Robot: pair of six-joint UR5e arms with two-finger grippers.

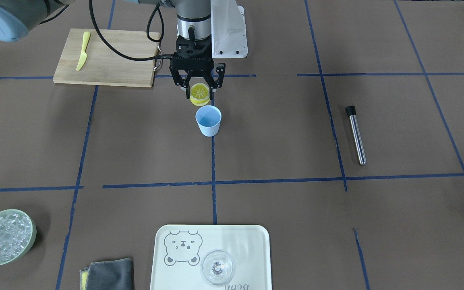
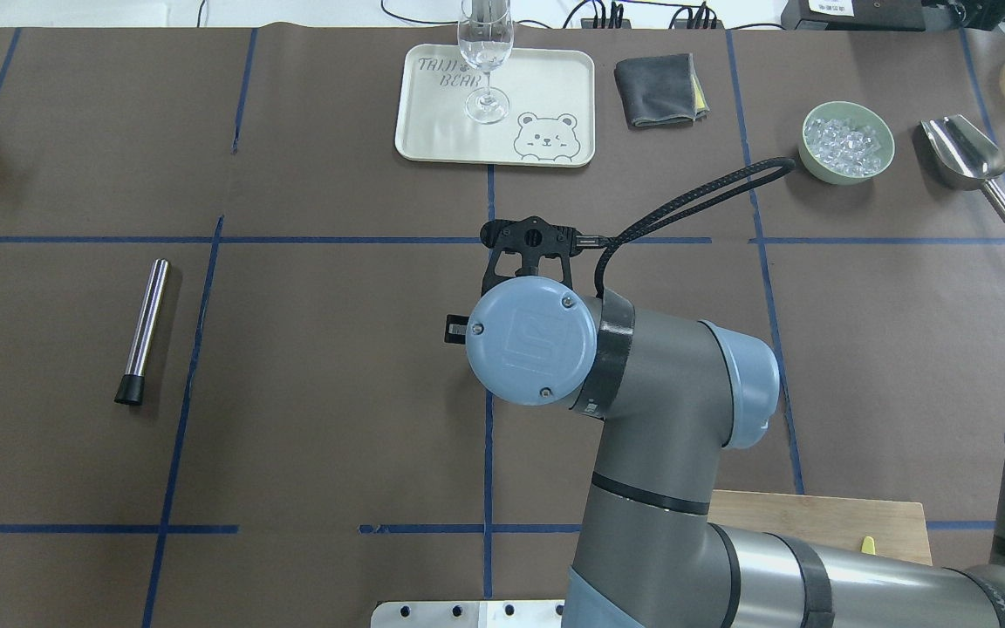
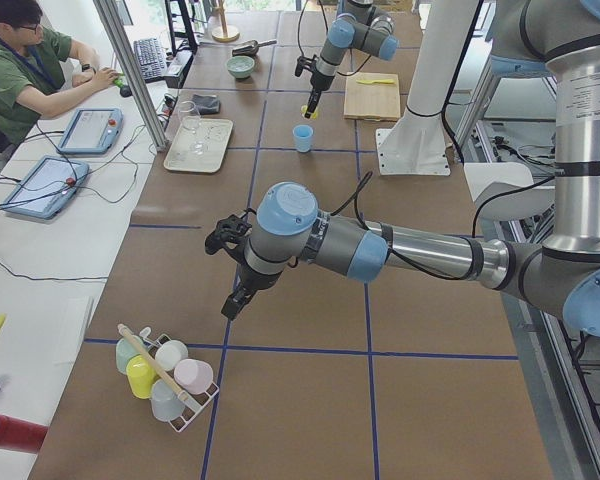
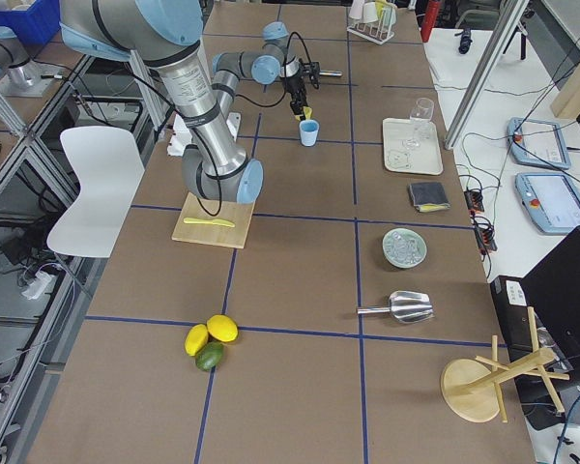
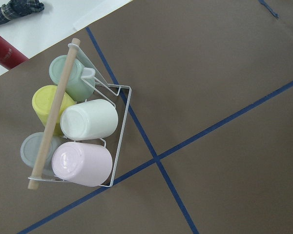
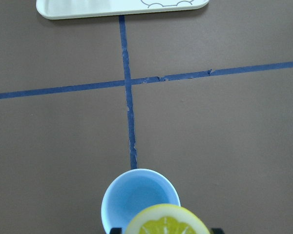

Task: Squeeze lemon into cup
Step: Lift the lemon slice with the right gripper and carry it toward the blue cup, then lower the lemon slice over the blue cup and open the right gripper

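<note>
In the front view, the right gripper (image 1: 199, 93) pinches a small round yellow lemon half (image 1: 199, 92) between its two black fingers. The pale cut side shows. The lemon half is held close to the rim of a small light-blue plastic cup (image 1: 208, 120), on the robot's side of it. The cup stands upright on the brown table (image 1: 276, 133). A flat wooden board (image 1: 111, 60) with a yellow plastic knife (image 1: 83, 51) on it lies nearby.

From overhead, the right arm's big round wrist hides the cup and the lemon half. A pale tray with a bear picture (image 2: 433, 131) holds a clear stemmed glass (image 2: 485, 52).

From the left side, the left gripper (image 3: 230, 306) points down near a white wire rack of coloured mugs (image 3: 165, 375). Its fingers are wide apart.

From the right side, the lemon half is just above the cup.

The left wrist view shows the rack and blue tape lines.

In the right wrist view, the lemon half sits at the bottom edge, in front of the cup's near rim.
</note>
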